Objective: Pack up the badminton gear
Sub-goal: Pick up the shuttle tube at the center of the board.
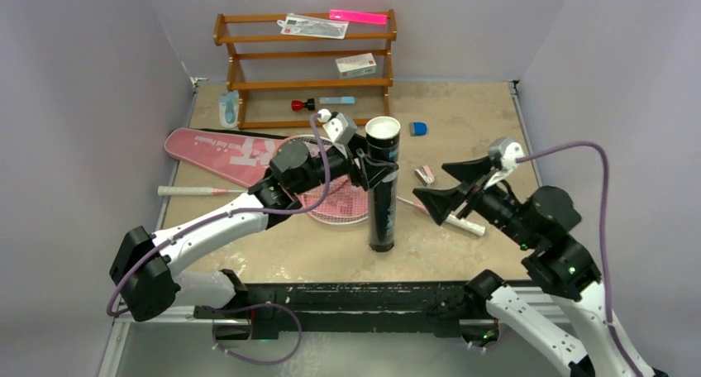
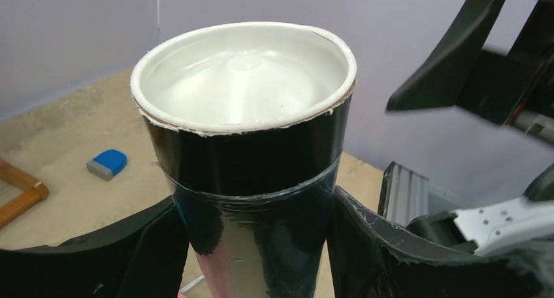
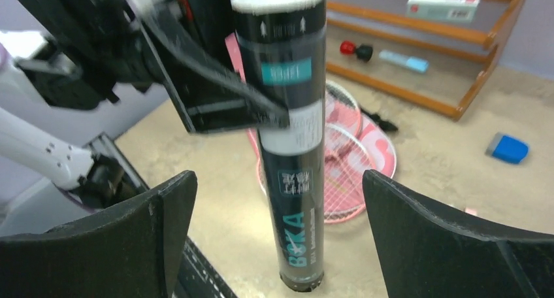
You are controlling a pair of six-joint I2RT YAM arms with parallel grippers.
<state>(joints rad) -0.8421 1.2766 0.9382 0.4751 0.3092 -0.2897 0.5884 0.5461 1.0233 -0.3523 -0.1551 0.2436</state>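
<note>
Black tube [image 1: 382,187] is held upright at frame centre above the desk [image 1: 463,121], white cap [image 2: 243,76] on top. Left hand [image 1: 372,166] clamps its upper part, holding it up. Right hand [image 1: 447,187], at right, gapes wide and empty, apart from it. Rackets [image 1: 339,202] lie behind, unpacked.

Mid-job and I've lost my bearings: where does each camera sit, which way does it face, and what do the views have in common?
Top external: fixed above and behind the arm bases, looking down across the table at the wooden rack; both arms show, left hand clamping the black tube, right hand open.
Left wrist: looks past its own fingers at the tube's white cap; right hand at right.
Right wrist: faces the upright tube between its own spread fingers; left hand beyond.
Shared: all three see the tube.
</note>
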